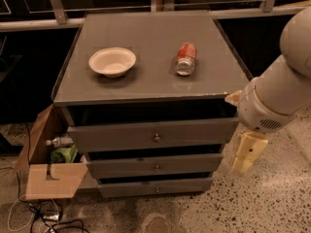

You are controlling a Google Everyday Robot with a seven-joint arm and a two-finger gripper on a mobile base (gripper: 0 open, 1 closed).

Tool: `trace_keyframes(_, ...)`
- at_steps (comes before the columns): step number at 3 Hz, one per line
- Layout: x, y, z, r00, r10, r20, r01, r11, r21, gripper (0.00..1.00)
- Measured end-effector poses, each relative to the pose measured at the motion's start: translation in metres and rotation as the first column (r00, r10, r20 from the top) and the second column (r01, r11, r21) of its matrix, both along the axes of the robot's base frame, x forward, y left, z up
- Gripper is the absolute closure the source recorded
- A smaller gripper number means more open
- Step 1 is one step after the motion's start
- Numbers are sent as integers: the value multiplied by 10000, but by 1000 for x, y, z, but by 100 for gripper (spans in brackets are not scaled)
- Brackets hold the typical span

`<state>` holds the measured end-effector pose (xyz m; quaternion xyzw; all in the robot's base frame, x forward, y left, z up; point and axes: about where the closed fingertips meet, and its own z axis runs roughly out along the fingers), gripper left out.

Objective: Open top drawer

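Observation:
The top drawer (146,136) is the widest grey front of three, with a small brass knob (156,138) at its centre. It stands out a little from under the cabinet top, with a dark gap above it. My gripper (245,154) hangs off the cream arm to the right of the cabinet, level with the drawer fronts and apart from them. It holds nothing that I can see.
A white bowl (112,61) and a red can (185,58) lying on its side rest on the grey cabinet top (150,38). Two narrower drawers (154,167) sit below. An open cardboard box (48,166) with a bottle and cables stands on the floor at the left.

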<state>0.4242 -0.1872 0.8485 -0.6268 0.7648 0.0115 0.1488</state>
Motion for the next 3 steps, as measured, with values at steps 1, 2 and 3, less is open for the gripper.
trace_keyframes(1, -2, 0, -3, 10000, 12, -59, -12, 10000, -23, 0)
trace_keyframes(2, -8, 0, -10, 9998, -29, -191, 29, 10000, -9, 0)
trace_keyframes(3, -2, -7, -60, 9973, -250, -683, 252, 9997, 24, 0)
